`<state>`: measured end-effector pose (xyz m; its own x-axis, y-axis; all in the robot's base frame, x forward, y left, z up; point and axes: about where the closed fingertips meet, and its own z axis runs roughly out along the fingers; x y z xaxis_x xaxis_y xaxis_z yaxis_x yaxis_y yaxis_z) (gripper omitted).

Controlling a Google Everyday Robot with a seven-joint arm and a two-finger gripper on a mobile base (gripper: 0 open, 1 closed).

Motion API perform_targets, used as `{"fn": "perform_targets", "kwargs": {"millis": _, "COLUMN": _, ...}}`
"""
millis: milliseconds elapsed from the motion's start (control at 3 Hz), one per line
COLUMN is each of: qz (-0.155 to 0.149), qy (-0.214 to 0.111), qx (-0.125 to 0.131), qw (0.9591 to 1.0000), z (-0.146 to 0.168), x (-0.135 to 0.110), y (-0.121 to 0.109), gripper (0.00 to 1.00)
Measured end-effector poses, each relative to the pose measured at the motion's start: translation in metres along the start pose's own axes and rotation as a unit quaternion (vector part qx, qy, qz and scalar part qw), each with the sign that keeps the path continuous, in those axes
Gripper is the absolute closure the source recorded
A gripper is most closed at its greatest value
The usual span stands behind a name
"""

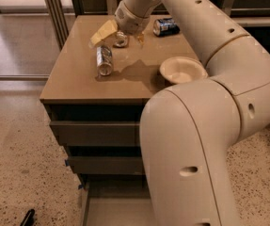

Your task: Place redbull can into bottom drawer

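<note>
The gripper [117, 40] hovers above the desk [73, 81], fingers spread apart. The redbull can [104, 60] lies just beside it. The bottom drawer [118, 210] stands open.

On the flat brown cabinet top [73, 84], the slim silver-grey metal redbull can [104, 60] lies on its side at 9 o'clock from the middle, the round white bowl [183, 69] at 4 o'clock and the dark blue metal can [166, 26] at 1 o'clock, near the back edge. The pale yellow gripper [101, 33] hangs just behind the redbull can, at its 12 o'clock. The grey-brown bottom drawer [111, 208] stands pulled out at 6 o'clock, below the two shut drawers [94, 133].
</note>
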<state>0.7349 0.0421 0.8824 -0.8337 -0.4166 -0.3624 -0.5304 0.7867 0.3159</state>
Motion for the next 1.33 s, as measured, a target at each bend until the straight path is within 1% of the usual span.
{"fn": "perform_targets", "kwargs": {"millis": 333, "qz": 0.044, "qy": 0.005, "qx": 0.008, "qw": 0.999, "z": 0.012, "x": -0.012, "y": 0.009, "gripper": 0.0}}
{"fn": "perform_targets", "kwargs": {"millis": 667, "qz": 0.08, "qy": 0.009, "qx": 0.053, "qw": 0.9953, "z": 0.022, "x": -0.024, "y": 0.014, "gripper": 0.0}}
{"fn": "perform_targets", "kwargs": {"millis": 1333, "qz": 0.084, "qy": 0.009, "qx": 0.053, "qw": 0.9951, "z": 0.026, "x": -0.025, "y": 0.015, "gripper": 0.0}}
